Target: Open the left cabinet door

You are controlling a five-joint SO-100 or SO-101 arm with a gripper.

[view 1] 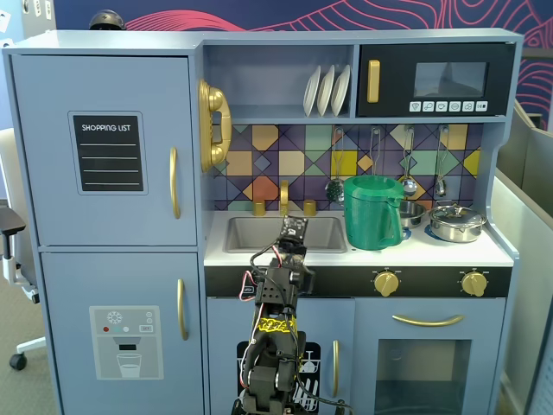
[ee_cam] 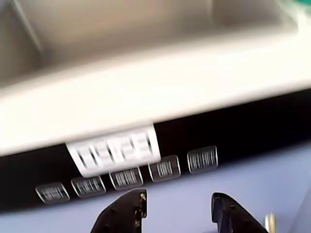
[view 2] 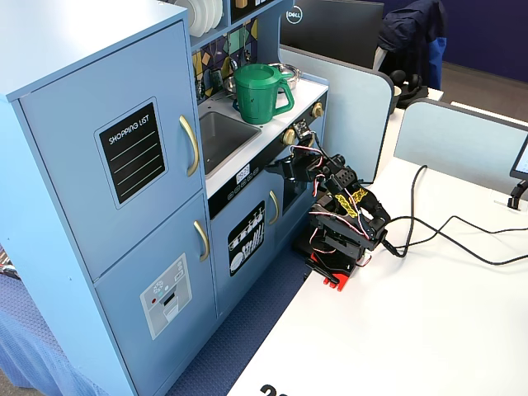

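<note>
Left cabinet door [view 1: 108, 149] shut, gold handle [view 1: 174, 182] untouched. Hand [ee_cam: 177, 211] spread, empty, near front edge of counter [ee_cam: 146, 97], well right of door.

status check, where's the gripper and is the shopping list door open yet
Gripper open, empty, facing the black panel under the sink. Left cabinet door shut, gold handle untouched. Nothing seen blocking the handle.
</note>
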